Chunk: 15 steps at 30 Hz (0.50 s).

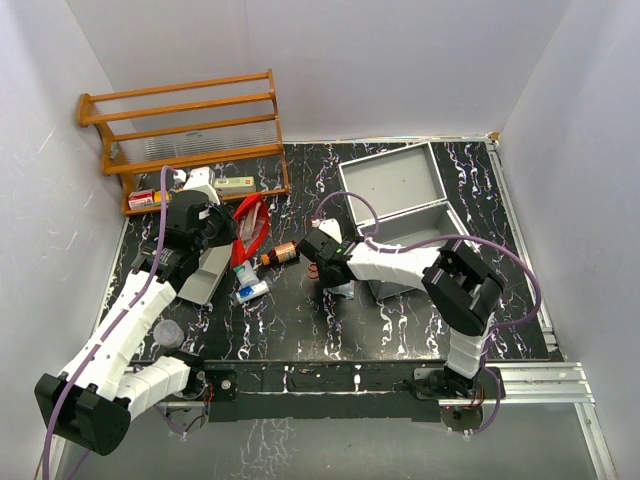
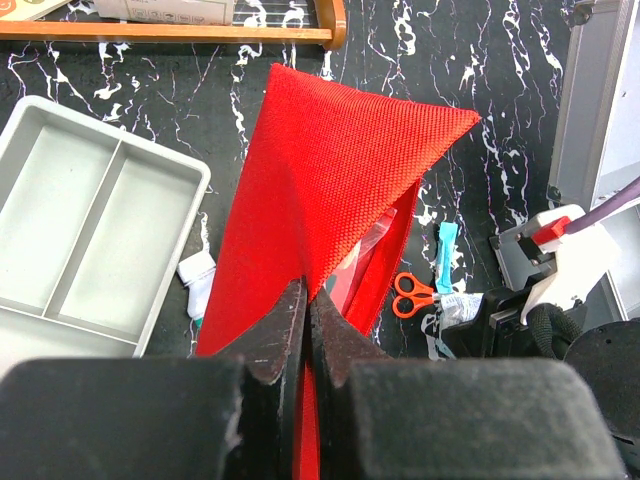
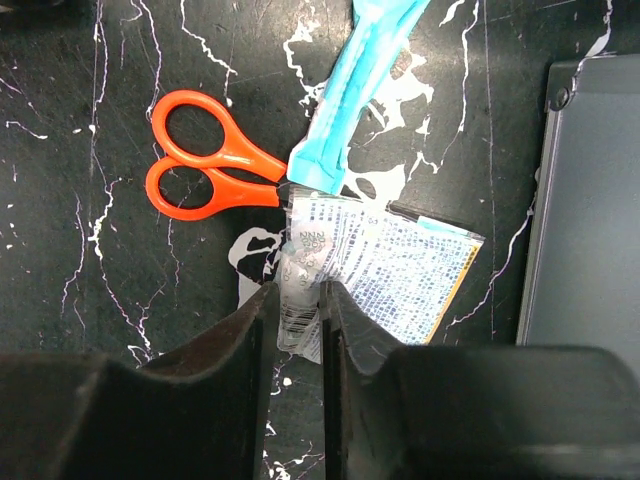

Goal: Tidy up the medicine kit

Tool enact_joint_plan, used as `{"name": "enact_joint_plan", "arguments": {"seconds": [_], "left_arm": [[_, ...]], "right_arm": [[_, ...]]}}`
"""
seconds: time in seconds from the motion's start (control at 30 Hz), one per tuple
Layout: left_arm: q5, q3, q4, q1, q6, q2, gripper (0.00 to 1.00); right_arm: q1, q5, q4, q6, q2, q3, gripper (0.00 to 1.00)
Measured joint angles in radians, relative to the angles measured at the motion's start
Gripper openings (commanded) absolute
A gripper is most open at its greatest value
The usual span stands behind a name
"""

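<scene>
medicine kit (image 1: 392,183) is sitting open at the back right of the tabletop (image 1: 300,320), lid thrown back, and what shows of its inside looks bare. the step in hand looks like loading the loose bits. the right pincer (image 3: 298,300) is down on a printed packet (image 3: 400,270) lying near the kit's wall, touching the orange scissors (image 3: 200,170) and a light blue strip (image 3: 350,90). its jaws sit either side of the packet's crumpled end, nearly together, but i honestly can't tell if they've bitten or not. the left pincer (image 2: 305,300) is clamped tight on the red pouch (image 2: 340,180), pulling the fabric up into a peak, with the grey divided tray (image 2: 90,230) just beside it. next move imo: get a firm pinch, lift straight up so the scissors don't drag along, then swing right over the kit's wall and drop it in. a thin crinkly packet could easily slip.
</scene>
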Motion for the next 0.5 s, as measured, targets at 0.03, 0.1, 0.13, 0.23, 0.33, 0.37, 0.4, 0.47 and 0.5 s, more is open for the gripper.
{"name": "enact_joint_plan", "arguments": {"seconds": [0.03,0.1,0.13,0.23,0.33,0.37,0.4,0.47,0.5], "left_arm": [[0.0,0.0,0.0,0.0,0.0,0.0,0.0],[0.0,0.0,0.0,0.0,0.0,0.0,0.0],[0.0,0.0,0.0,0.0,0.0,0.0,0.0],[0.0,0.0,0.0,0.0,0.0,0.001,0.0],[0.0,0.0,0.0,0.0,0.0,0.001,0.0],[0.0,0.0,0.0,0.0,0.0,0.001,0.0],[0.0,0.0,0.0,0.0,0.0,0.001,0.0],[0.0,0.0,0.0,0.0,0.0,0.001,0.0],[-0.001,0.0,0.0,0.0,0.0,0.001,0.0]], "right_arm": [[0.0,0.003,-0.002,-0.001,0.0,0.0,0.13],[0.0,0.006,-0.001,-0.001,0.0,0.0,0.1],[0.0,0.008,0.0,-0.002,0.0,0.0,0.1],[0.0,0.013,0.002,-0.002,0.0,0.0,0.17],[0.0,0.014,0.001,0.001,0.0,0.0,0.25],[0.0,0.014,0.001,0.002,0.001,0.0,0.27],[0.0,0.014,0.001,0.004,0.002,0.0,0.28],[0.0,0.014,-0.002,0.005,0.008,0.006,0.28],[0.001,0.016,-0.005,0.004,0.013,0.012,0.27]]}}
